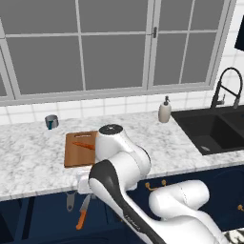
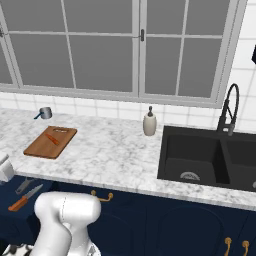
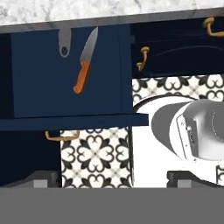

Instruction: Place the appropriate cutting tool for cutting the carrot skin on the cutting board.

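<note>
The counter (image 2: 115, 150) looked like polished white marble veined with grey. The cutting board (image 2: 50, 142) was warm brown wood, matt. The peeler (image 3: 64, 41) was plain dull grey metal; the knife (image 3: 85, 61) had a bright steel blade and a smooth orange handle. The sink (image 2: 200, 155) was matt black, the soap dispenser (image 2: 149, 122) smooth cream, the cup (image 2: 46, 113) brushed metal.
</note>
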Tool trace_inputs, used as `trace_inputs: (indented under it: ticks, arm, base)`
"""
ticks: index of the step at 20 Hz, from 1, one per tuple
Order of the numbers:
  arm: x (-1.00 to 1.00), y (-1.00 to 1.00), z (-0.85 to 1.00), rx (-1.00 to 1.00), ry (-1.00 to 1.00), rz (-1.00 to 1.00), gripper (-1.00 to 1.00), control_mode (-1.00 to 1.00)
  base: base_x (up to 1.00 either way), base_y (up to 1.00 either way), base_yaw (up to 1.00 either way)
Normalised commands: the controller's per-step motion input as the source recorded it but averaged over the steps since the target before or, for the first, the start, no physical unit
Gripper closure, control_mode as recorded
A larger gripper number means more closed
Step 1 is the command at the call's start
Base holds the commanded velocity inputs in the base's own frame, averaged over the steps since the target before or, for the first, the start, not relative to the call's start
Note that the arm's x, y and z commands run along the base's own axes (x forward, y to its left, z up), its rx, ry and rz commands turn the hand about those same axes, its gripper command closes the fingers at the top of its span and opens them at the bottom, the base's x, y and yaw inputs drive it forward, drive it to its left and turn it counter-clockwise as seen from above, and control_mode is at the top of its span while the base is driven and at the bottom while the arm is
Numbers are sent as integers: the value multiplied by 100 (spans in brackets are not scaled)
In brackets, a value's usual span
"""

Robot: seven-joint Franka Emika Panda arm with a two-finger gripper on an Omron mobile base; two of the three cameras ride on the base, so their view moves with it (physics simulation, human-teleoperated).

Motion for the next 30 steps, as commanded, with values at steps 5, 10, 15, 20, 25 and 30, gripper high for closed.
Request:
trace_inputs:
  ticks: [5,10,15,20,25,30]
  arm:
    - [5,49,-39,-2,17,0,-100,-100]
    - [6,1,-50,-3,7,2,-100,-100]
    - [1,0,-52,-3,0,3,-100,-100]
    - [15,4,-44,-1,0,0,-100,-100]
    - [33,23,-44,0,0,0,-100,-100]
    - [35,44,-51,-1,0,0,-100,-100]
  base:
    - [0,0,0]
    - [0,0,0]
    - [0,0,0]
    - [0,0,0]
    - [0,0,0]
    - [0,0,0]
